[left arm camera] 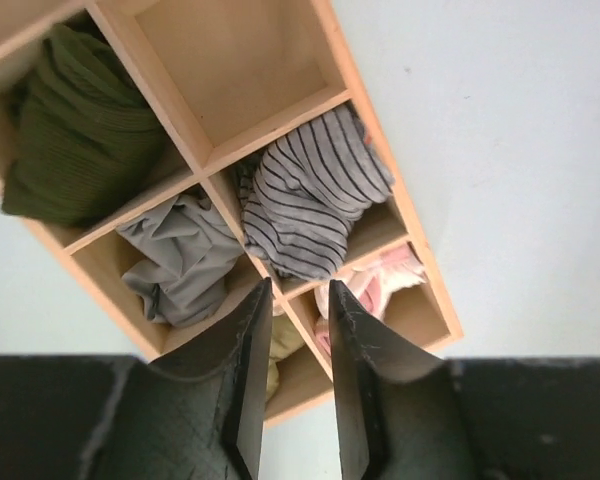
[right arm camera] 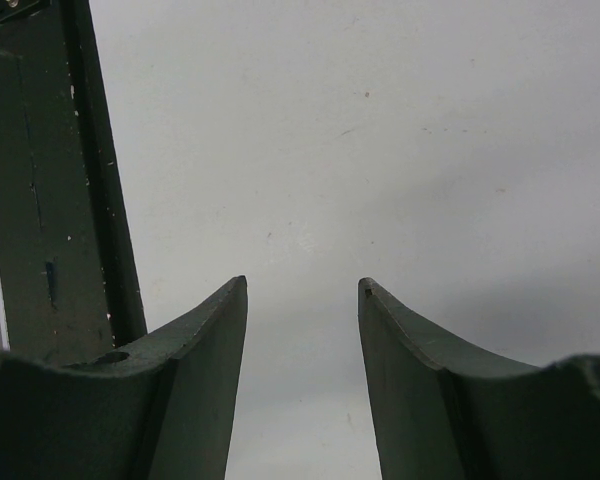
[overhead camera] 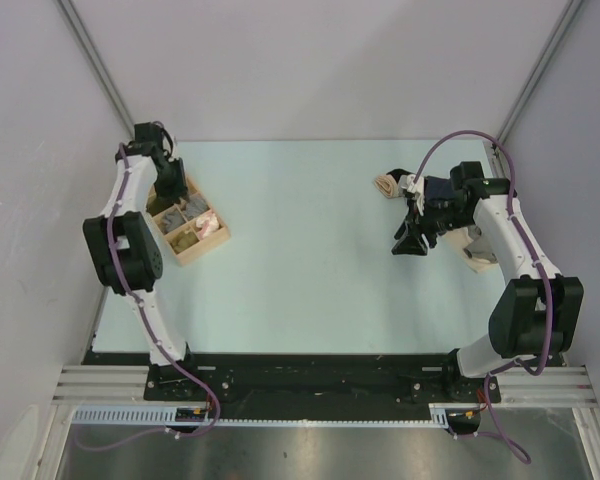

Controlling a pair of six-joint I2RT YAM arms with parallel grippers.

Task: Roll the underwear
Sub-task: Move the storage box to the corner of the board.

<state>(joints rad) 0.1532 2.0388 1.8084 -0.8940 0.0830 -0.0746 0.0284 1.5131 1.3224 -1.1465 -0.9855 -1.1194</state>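
The underwear (left arm camera: pixel 310 200), grey with fine dark stripes, lies bunched in a middle compartment of a wooden divider box (left arm camera: pixel 375 130), which also shows in the top view (overhead camera: pixel 218 237). My left gripper (left arm camera: pixel 300 283) hovers over the box just short of the underwear, jaws a little apart with nothing between them; in the top view it (overhead camera: pixel 172 188) is at the box's far end. My right gripper (right arm camera: pixel 302 282) is open and empty above bare table; in the top view it (overhead camera: pixel 412 240) is at the right.
Other compartments hold an olive green garment (left arm camera: pixel 75 130), a plain grey garment (left arm camera: pixel 180 255) and a pink garment (left arm camera: pixel 380 285); one compartment (left arm camera: pixel 230 60) is empty. Loose garments (overhead camera: pixel 387 185) lie at the back right near the right arm. A dark rail (right arm camera: pixel 70 180) stands left of the right gripper.
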